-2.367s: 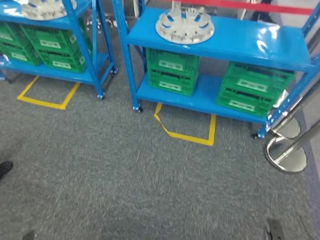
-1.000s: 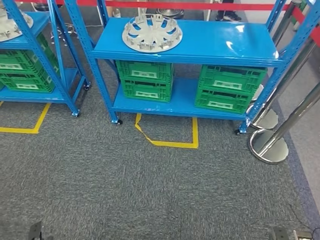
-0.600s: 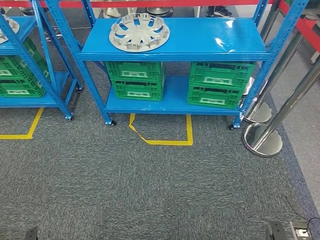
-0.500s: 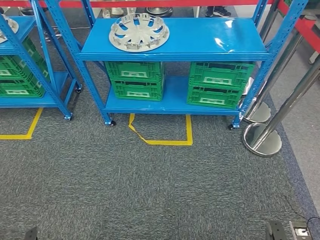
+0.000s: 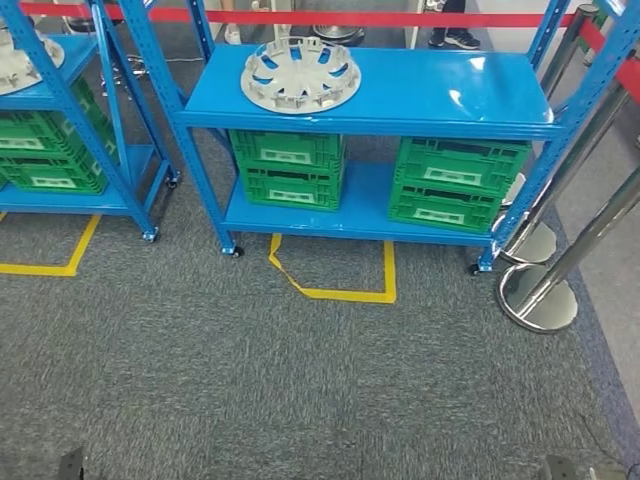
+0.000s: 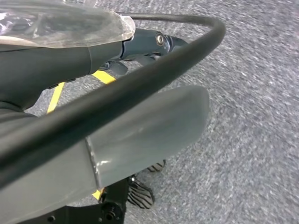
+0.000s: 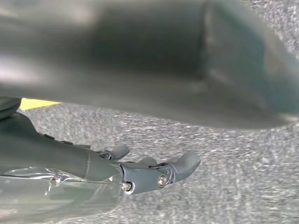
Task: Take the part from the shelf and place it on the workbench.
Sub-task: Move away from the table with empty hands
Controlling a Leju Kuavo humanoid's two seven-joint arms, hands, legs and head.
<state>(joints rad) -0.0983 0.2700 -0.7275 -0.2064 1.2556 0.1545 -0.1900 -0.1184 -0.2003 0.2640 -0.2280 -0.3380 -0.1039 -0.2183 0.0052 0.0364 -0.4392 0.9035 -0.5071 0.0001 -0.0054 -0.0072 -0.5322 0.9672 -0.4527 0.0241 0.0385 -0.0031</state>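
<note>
My view has swung to centre the round silver-white plastic wheel cover (image 5: 300, 75) on the blue metal shelf (image 5: 423, 95); still approaching, both hands' fingers released, empty

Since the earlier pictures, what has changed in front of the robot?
Only the head camera has moved: the robot walked and turned toward the shelf, so the whole scene shifted. Nothing on it was moved, and nothing was taken or let go. The part lies as before on the upper board, and the green crates stand below it. The left hand and right hand hang over the carpet, holding nothing.
</note>
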